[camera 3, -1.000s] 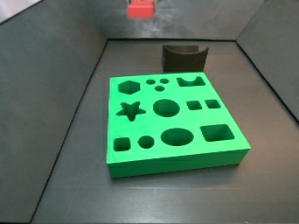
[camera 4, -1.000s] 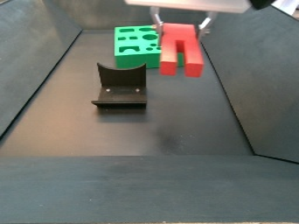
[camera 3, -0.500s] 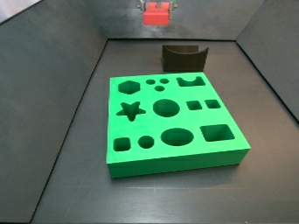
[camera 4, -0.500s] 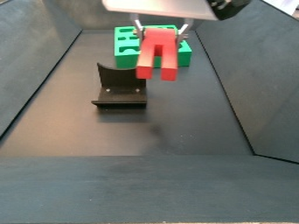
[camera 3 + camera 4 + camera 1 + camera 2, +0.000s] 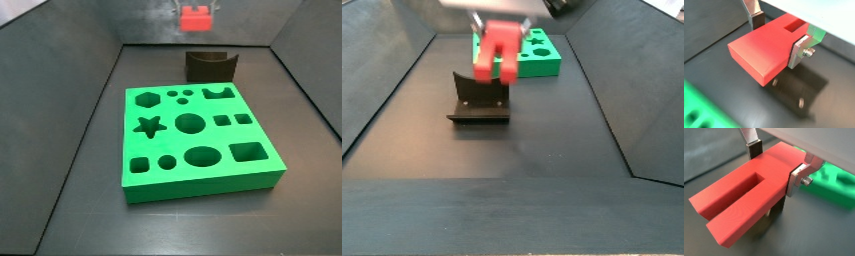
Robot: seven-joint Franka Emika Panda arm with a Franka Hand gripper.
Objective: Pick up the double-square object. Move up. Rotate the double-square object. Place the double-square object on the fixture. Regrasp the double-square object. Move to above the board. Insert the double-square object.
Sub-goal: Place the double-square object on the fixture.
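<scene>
Above the fixture (image 5: 478,98), the hand (image 5: 777,163) grips the double-square object (image 5: 744,198), its 2 prongs pointing level.

Both side views look down from opposite ends, sharing the board (image 5: 198,138); wrist views sit close to the gripper (image 5: 777,36).

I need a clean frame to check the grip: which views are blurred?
Side view: small red notched block and claw above the black U-topped fixture are motion-smeared. Wrist view: block sharp between silver fingers. Side view: block slightly soft.
</scene>
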